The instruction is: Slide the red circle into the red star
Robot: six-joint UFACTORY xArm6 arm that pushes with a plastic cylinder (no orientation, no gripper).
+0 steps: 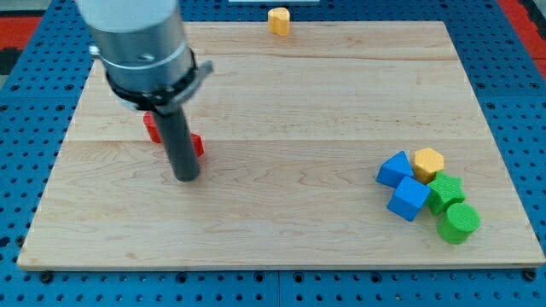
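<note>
My dark rod comes down from the grey arm head at the view's upper left, and my tip rests on the wooden board. Two red blocks lie just behind the rod, both partly hidden by it. One red block shows to the left of the rod, under the arm head. The other red block shows to the right of the rod, just above my tip. I cannot tell which one is the circle and which the star. The two seem close together or touching behind the rod.
A yellow block sits at the board's top edge. At the lower right, clustered together, are a blue block, a blue cube, a yellow hexagon, a green star and a green cylinder.
</note>
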